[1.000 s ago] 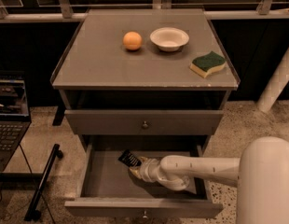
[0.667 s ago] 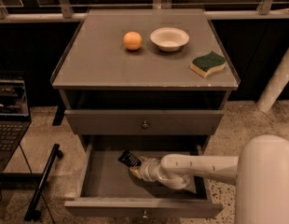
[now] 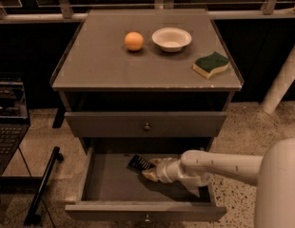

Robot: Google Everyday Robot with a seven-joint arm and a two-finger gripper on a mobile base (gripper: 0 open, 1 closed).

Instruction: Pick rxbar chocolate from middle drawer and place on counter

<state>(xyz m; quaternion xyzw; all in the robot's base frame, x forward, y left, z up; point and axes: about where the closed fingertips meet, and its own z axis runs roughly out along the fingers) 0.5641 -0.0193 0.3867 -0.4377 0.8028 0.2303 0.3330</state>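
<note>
Change over the last second is small: the gripper [image 3: 150, 169] has shifted slightly toward the arm side inside the middle drawer [image 3: 109, 182]. The rxbar chocolate [image 3: 139, 163] looks to have shifted with it, still low over the drawer floor.

- Bar sits right at the gripper's tip, just ahead of it and touching. The far end pokes out toward the drawer's back left.
- The gripper is shut, and looks clamped on the bar.
- My read: if the bar really moved with the gripper, the grasp has taken and we're at the start of extraction. Lift and placing are not yet done.

Surface: the counter [image 3: 104, 70] is well above the gripper, past the shut upper drawer [image 3: 185, 124]. On it, far from the gripper, are an orange [image 3: 133, 41], a white bowl [image 3: 172, 38] and a sponge [image 3: 211, 64]. The front left of the top is bare.

Room: dim, with speckled floor [image 3: 252, 127] and a laptop [image 3: 7, 127] off to the left of the drawer.
</note>
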